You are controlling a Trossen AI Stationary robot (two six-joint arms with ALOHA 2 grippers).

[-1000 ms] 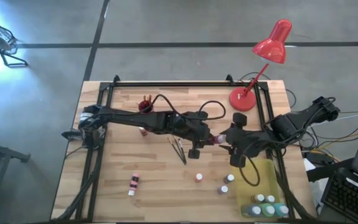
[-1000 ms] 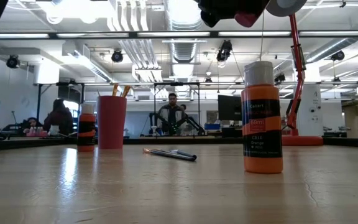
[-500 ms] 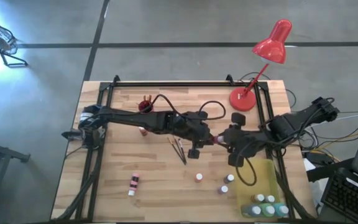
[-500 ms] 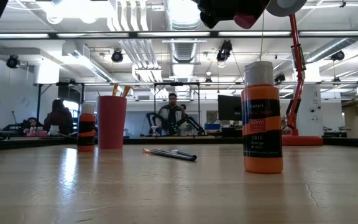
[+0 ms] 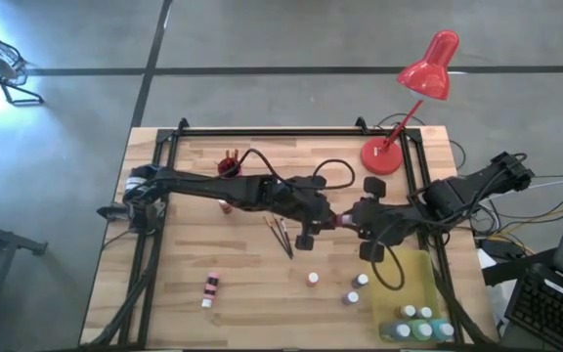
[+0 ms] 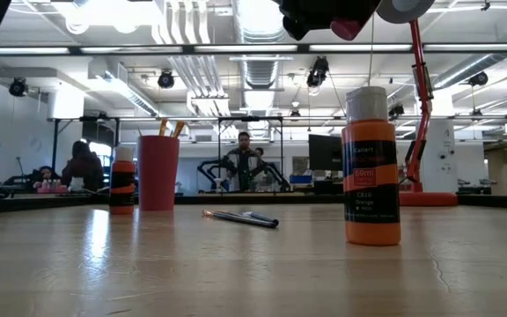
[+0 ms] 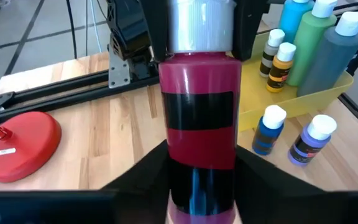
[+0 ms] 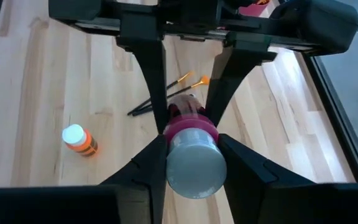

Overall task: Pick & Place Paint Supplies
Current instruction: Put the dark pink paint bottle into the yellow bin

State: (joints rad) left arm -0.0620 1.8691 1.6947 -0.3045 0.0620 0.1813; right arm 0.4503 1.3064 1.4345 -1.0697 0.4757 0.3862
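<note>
Nearest the desk's front edge, the yellow tray (image 5: 411,293) holds a cluster of white-capped bottles at its front end. Just beside the tray, two small bottles (image 5: 357,287) stand on the wooden desk (image 5: 194,235), a blue one and a purple one as the left wrist view shows them. An orange bottle (image 6: 371,165) stands alone near them. Another bottle (image 5: 209,288) lies on its side toward the left front.

At mid-desk, held above the surface, a magenta bottle (image 7: 199,121) with a black label and a silver-grey cap is gripped from both ends. The left hand (image 5: 328,216) is clenched on its body. The right hand (image 5: 357,220) is clenched on its cap end, one finger (image 8: 149,165) pressed to each side.

Thin paintbrushes (image 5: 281,235) lie loose on the desk just beside the left hand.

Farther back, a red cup (image 6: 157,172) holds brush handles, with a small bottle (image 6: 122,180) next to it. The red lamp (image 5: 409,112) stands at the right rear corner.
</note>
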